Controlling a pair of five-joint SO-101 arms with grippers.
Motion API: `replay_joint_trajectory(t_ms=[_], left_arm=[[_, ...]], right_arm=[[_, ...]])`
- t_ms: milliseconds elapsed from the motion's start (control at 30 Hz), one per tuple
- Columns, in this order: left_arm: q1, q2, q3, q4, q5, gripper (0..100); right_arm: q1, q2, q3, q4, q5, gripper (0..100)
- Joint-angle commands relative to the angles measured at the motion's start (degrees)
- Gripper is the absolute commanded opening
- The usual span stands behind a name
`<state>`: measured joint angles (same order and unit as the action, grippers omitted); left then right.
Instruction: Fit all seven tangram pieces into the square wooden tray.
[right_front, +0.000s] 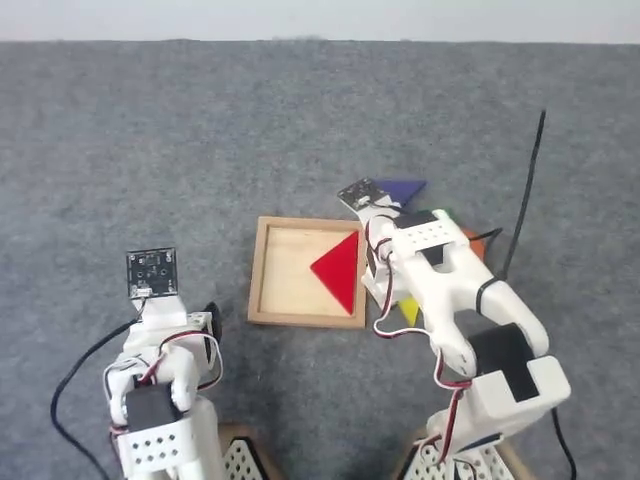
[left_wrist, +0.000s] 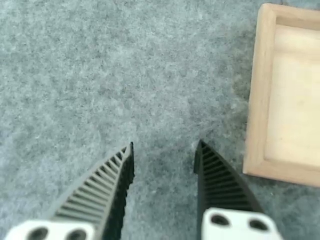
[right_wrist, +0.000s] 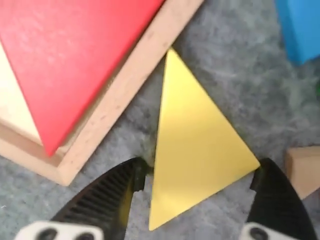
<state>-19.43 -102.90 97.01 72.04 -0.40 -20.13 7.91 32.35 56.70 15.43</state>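
I saw the right gripper (right_wrist: 200, 172) spread, its fingers flanking one yellow triangle (right_wrist: 195, 145) on the carpet (right_front: 150, 130) just beside the wooden tray (right_front: 258, 272), which held one red triangle (right_front: 340, 268). The right arm hid most of the loose pieces; one dark blue triangle (right_front: 402, 187) and an orange sliver (right_front: 476, 240) showed past it. The left gripper (left_wrist: 165, 145) hung spread over carpet near a tray corner.

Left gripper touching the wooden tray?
Apart. The left wrist view shows a strip of grey carpet between the open left gripper and the wooden tray rim.

Yellow triangle (right_front: 408, 312) mostly under right arm (right_front: 445, 275)
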Motion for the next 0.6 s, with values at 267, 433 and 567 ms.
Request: replay_joint_trajectory(t_ms=[267, 433, 567], left_arm=[[0.09, -1.14, -0.57, 0.18, -0.26, 19], [0.09, -1.14, -0.57, 0.18, -0.26, 19], [0.09, -1.14, -0.57, 0.18, -0.26, 19]], right_arm=[[2.42, 0.66, -3.87, -6.9, 9.05, 34.9], [2.33, 0.75, -3.96, -5.76, 10.73, 47.5], [1.8, 0.75, -4.13, -6.02, 12.22, 47.9]])
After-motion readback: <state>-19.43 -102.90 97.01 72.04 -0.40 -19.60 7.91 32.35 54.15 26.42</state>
